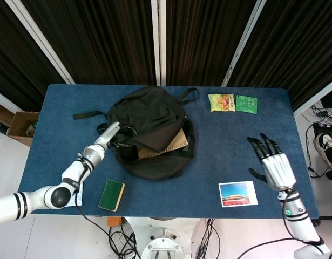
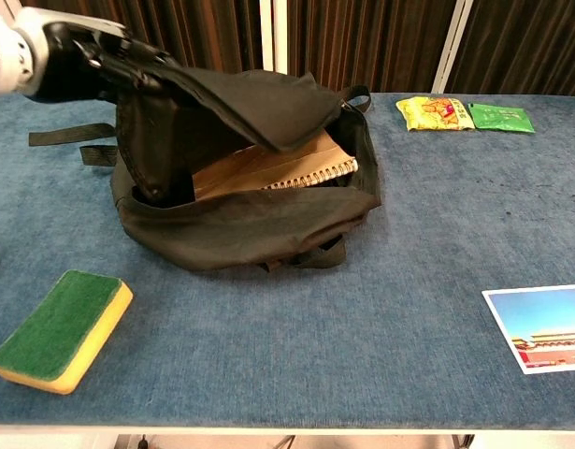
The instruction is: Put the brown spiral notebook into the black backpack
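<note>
The black backpack [image 1: 153, 116] lies mid-table, its mouth facing the front edge. Inside it the brown spiral notebook [image 1: 167, 145] lies flat, partly under the drooping flap; in the chest view the notebook [image 2: 296, 166] shows its wire spine. My left hand [image 1: 109, 133] grips the flap's edge at the bag's left side, and the chest view has that left hand [image 2: 77, 58] raised at the top left with dark fingers on the fabric. My right hand [image 1: 272, 164] hovers over the table's right front, fingers spread, holding nothing, well away from the bag.
A green and yellow sponge [image 1: 111, 195] lies at the front left, also as the sponge [image 2: 59, 328]. A postcard [image 1: 238, 193] sits front right. Two snack packets [image 1: 232, 103] lie at the back right. A backpack strap [image 1: 89, 114] trails to the left.
</note>
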Controlling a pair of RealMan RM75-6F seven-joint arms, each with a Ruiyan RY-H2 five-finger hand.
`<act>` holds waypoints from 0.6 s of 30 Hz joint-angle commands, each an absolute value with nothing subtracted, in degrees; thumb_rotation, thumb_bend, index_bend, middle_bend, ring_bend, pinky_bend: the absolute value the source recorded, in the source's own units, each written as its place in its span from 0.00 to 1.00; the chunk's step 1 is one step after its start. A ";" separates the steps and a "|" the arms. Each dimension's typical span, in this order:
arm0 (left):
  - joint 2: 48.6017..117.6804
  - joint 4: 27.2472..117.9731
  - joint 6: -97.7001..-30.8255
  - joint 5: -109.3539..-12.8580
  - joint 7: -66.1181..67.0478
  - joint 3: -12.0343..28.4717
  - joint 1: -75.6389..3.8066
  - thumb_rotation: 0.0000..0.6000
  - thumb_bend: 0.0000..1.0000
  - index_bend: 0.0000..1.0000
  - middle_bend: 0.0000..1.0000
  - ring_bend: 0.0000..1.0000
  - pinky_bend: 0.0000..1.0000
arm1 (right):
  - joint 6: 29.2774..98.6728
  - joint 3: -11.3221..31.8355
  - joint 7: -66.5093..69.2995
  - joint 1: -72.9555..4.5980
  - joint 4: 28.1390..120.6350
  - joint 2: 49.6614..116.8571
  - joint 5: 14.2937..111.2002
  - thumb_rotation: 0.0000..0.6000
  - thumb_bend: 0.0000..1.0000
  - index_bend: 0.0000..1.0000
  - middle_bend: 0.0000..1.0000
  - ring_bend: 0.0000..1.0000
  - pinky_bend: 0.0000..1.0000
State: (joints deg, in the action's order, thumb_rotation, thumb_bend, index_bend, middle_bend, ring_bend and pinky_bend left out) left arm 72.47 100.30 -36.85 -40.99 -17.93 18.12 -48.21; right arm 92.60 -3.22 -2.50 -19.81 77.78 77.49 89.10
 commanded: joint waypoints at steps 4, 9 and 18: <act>72.63 104.22 -34.76 -47.96 -11.21 14.68 -51.10 1.00 0.04 0.13 0.20 0.13 0.19 | 95.03 -0.15 1.51 -16.01 75.61 75.41 86.21 1.00 0.00 0.10 0.22 0.05 0.26; 68.54 108.63 -43.08 -53.21 -9.22 14.65 -47.10 1.00 0.00 0.13 0.20 0.12 0.19 | 94.54 1.40 3.60 -14.06 74.88 74.52 84.17 1.00 0.00 0.10 0.21 0.05 0.26; 62.20 106.07 -60.56 -54.48 -1.61 11.28 -37.49 1.00 0.00 0.24 0.29 0.16 0.20 | 90.79 1.13 4.71 -11.84 74.91 72.23 83.13 1.00 0.00 0.10 0.21 0.05 0.26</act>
State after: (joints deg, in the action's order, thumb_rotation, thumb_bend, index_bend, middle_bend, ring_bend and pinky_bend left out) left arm 64.59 107.68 -55.90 -54.01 -4.77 12.98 -41.08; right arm 91.54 1.53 4.56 -12.12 74.74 72.86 82.94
